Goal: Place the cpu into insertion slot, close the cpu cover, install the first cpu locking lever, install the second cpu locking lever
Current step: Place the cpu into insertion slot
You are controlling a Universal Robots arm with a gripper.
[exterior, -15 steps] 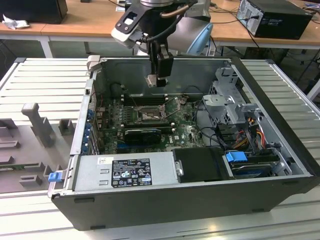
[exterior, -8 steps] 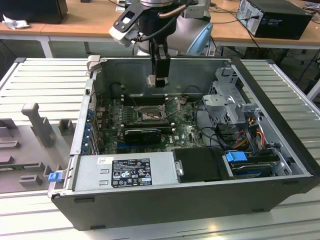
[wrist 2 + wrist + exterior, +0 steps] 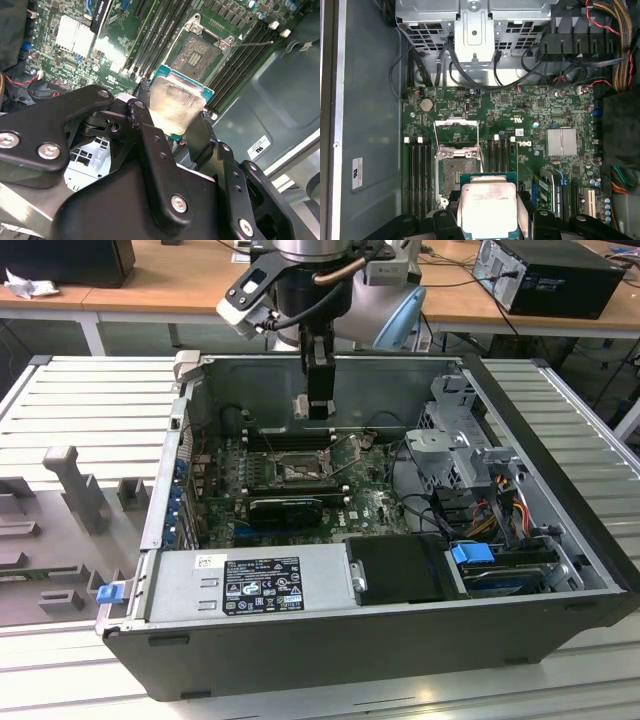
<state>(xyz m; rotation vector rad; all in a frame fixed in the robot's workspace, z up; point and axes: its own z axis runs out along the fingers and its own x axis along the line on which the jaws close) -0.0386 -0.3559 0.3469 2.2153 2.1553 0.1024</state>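
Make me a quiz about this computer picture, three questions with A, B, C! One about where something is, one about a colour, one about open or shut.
1. Where is the cpu?
A. Down in the insertion slot
B. Held in the gripper above the board
C. Under the cpu cover

2. What colour is the circuit board around the insertion slot?
A. Red
B. White
C. Green

3. How is the cpu cover?
A. Swung open
B. Shut over the slot
C. Held in the gripper

Answers:
1 B: both wrist views show the fingers clamping its edges.
2 C: green shows all around the socket.
3 A: the slot's dark centre lies bare.
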